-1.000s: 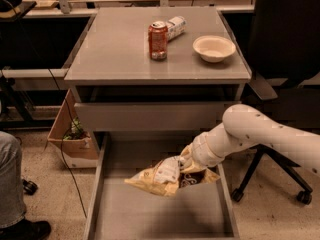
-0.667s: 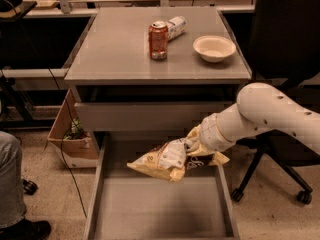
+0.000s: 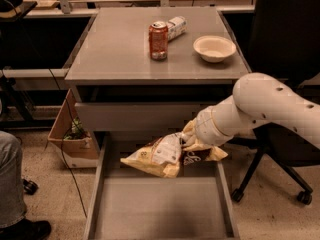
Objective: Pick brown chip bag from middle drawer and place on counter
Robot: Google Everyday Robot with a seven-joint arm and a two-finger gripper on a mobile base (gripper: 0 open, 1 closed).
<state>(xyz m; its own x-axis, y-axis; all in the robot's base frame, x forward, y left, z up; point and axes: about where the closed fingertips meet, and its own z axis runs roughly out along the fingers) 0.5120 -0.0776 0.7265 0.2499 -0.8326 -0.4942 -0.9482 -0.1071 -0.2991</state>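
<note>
The brown chip bag (image 3: 167, 155) hangs crumpled, cream-yellow and dark brown with a white label, above the back of the open middle drawer (image 3: 160, 211). My gripper (image 3: 191, 138) is shut on the bag's top middle, in front of the closed upper drawer front. The white arm reaches in from the right. The grey counter (image 3: 115, 51) lies above and behind the bag.
On the counter stand a red soda can (image 3: 158, 40), a white-labelled can (image 3: 175, 27) lying on its side behind it, and a cream bowl (image 3: 214, 48). A cardboard box (image 3: 72, 136) sits on the floor left. A chair base (image 3: 265, 181) is right. A person's leg (image 3: 10, 179) is at left.
My gripper has lifted the bag up out of the drawer, and the arm has risen toward the counter's front edge.
</note>
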